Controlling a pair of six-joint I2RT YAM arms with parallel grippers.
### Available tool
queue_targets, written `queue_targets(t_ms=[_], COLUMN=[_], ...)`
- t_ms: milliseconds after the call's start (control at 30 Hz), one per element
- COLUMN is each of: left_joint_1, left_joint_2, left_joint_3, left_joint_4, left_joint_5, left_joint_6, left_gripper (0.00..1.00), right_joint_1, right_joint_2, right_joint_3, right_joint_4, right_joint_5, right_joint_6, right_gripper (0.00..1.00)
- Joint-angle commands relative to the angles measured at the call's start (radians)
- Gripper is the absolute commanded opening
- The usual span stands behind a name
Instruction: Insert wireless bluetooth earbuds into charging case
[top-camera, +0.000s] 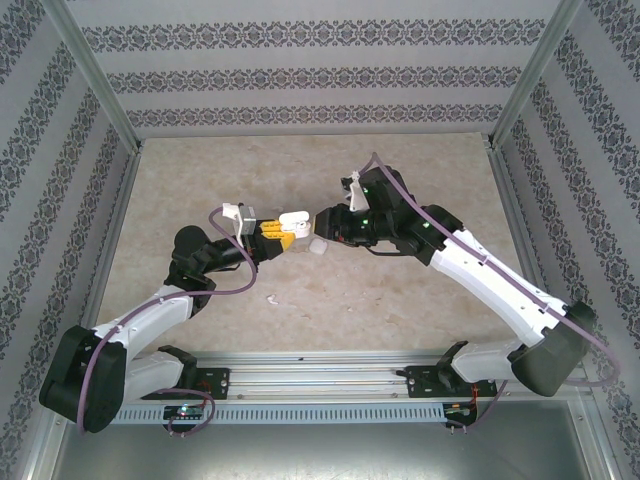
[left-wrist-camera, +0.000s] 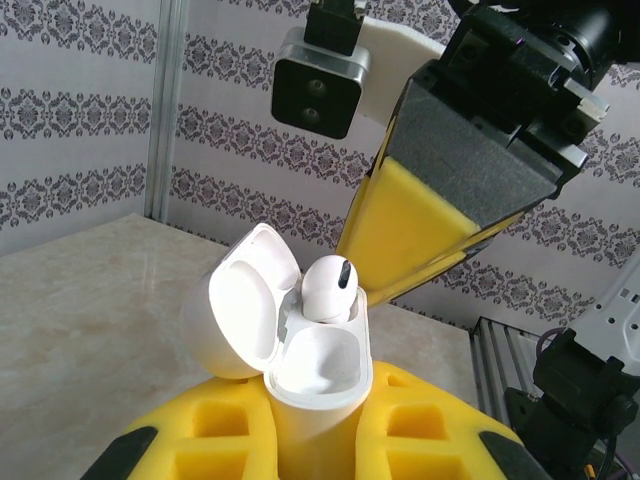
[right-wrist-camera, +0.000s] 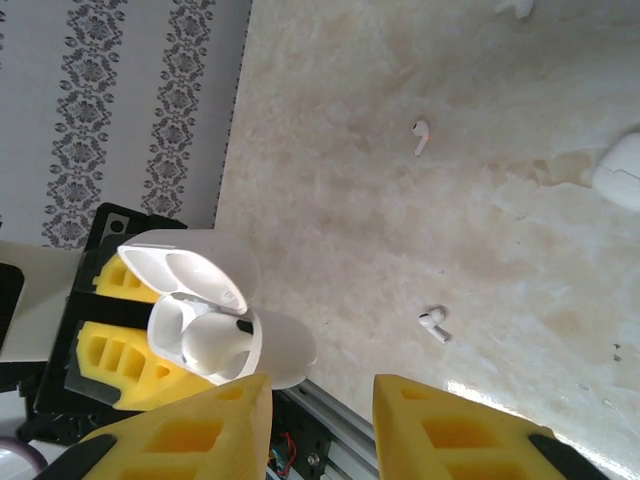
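My left gripper (top-camera: 280, 232) is shut on a white charging case (left-wrist-camera: 315, 370), held upright above the table with its lid (left-wrist-camera: 245, 300) swung open. One earbud (left-wrist-camera: 328, 288) stands in the case's far slot, its head above the rim; the near slot is bare. My right gripper (right-wrist-camera: 320, 420) is open with nothing between its yellow fingers (left-wrist-camera: 410, 225), which hover just beyond the case (right-wrist-camera: 215, 330). Two loose earbuds (right-wrist-camera: 421, 136) (right-wrist-camera: 433, 323) lie on the table below. In the top view the two grippers meet at mid-table around the case (top-camera: 293, 222).
A second white case (top-camera: 317, 247) rests on the beige table just under the grippers, also seen at the right wrist view's edge (right-wrist-camera: 620, 172). One earbud (top-camera: 270, 298) lies nearer the front rail (top-camera: 320, 375). Patterned walls enclose the table.
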Motion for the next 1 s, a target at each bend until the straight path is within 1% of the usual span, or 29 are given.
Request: queue_targets(t_ms=[0,67,167,367,600,800,967], left_joint_1=[-0.011,-0.013,-0.017,-0.021,-0.038,-0.066,-0.076], left_joint_2=[-0.001,0.004,0.008,0.014,0.082,0.121,0.115], left_joint_3=[0.031,0.036,0.04,0.035,0.047,0.068,0.078], left_joint_4=[0.003,0.006,0.006,0.012,0.143,0.146,0.131], left_joint_5=[0.01,0.012,0.013,0.009,-0.015,-0.02,-0.025], left_joint_6=[0.029,0.026,0.026,0.027,-0.056,-0.038,-0.032], left_gripper=[0.0,0.0,0.0,0.0,0.0,0.0,0.0], right_joint_1=[0.005,0.013,0.018,0.017,0.017,0.011,-0.001], right_joint_2=[-0.03,-0.029,-0.031,-0.045,-0.078,-0.086,-0.091], right_joint_3=[0.021,0.023,0.005,-0.034,-0.151,-0.187,-0.225], right_joint_4=[0.003,0.022,0.068,0.131,0.299,0.35,0.414], right_joint_5=[0.023,0.021,0.025,0.034,0.007,-0.018,-0.039], right_joint_6=[-0.021,-0.027,-0.009,0.035,0.136,0.177,0.215], right_gripper=[0.35,0.44,0.54,0.65,0.72,0.76,0.77])
